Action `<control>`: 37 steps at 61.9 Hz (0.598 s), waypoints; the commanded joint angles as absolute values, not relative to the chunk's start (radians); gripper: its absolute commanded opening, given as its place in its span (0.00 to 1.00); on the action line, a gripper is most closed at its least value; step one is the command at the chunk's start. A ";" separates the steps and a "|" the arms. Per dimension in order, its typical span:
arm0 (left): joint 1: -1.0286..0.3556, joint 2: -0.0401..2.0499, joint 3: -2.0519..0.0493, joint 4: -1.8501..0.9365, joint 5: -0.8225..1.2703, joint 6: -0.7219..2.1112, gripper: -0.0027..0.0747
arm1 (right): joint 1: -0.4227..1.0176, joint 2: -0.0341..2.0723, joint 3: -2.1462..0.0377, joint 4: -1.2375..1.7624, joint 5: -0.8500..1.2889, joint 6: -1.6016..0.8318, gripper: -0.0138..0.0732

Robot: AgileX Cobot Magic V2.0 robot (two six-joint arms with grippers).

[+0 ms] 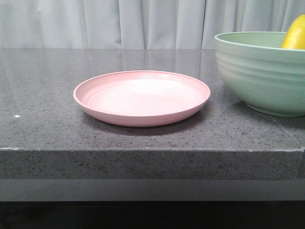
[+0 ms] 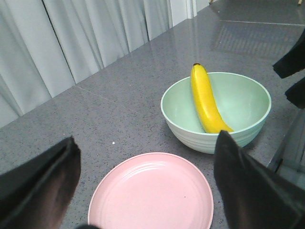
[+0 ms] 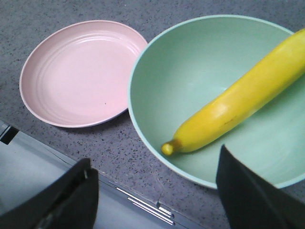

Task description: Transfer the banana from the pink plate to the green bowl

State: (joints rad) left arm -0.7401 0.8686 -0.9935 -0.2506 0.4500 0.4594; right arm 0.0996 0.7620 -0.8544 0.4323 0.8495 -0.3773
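Observation:
The yellow banana [image 2: 206, 102] lies inside the pale green bowl [image 2: 248, 98], leaning on its wall; it also shows in the right wrist view [image 3: 238, 98] and as a tip over the rim in the front view [image 1: 295, 34]. The bowl [image 1: 259, 71] stands at the right of the counter. The pink plate [image 1: 141, 97] sits empty mid-counter, also in the left wrist view [image 2: 150, 193] and the right wrist view [image 3: 81, 71]. My left gripper [image 2: 147, 183] is open and empty above the plate. My right gripper [image 3: 155, 191] is open and empty above the counter's front edge beside the bowl [image 3: 200, 62].
The grey speckled counter [image 1: 47, 119] has a front edge close to the plate and bowl. Pale curtains [image 1: 143, 21] hang behind the counter. A dark part of the other arm [image 2: 290, 71] shows beyond the bowl in the left wrist view.

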 commanded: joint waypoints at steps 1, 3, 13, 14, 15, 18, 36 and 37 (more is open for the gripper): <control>-0.739 0.858 -1.027 -0.260 0.376 0.455 0.74 | 0.099 0.753 -0.870 0.465 0.779 -0.384 0.78; -0.739 0.858 -1.027 -0.260 0.376 0.455 0.71 | 0.099 0.753 -0.870 0.465 0.779 -0.384 0.77; -0.739 0.858 -1.027 -0.260 0.376 0.455 0.42 | 0.099 0.753 -0.870 0.465 0.782 -0.384 0.57; -0.739 0.858 -1.027 -0.260 0.376 0.455 0.38 | 0.099 0.753 -0.870 0.465 0.782 -0.384 0.53; -0.739 0.858 -1.027 -0.263 0.376 0.455 0.34 | 0.099 0.753 -0.870 0.465 0.783 -0.384 0.51; -0.739 0.858 -1.027 -0.271 0.376 0.455 0.23 | 0.099 0.753 -0.870 0.465 0.785 -0.384 0.40; -0.739 0.858 -1.027 -0.333 0.378 0.455 0.01 | 0.099 0.753 -0.870 0.467 0.795 -0.384 0.08; -0.739 0.858 -1.027 -0.333 0.378 0.455 0.01 | 0.099 0.753 -0.870 0.467 0.798 -0.384 0.08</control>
State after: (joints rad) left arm -0.7401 0.8686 -0.9935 -0.3023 0.4500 0.4594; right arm 0.0996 0.7584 -0.8440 0.4373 0.8438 -0.3790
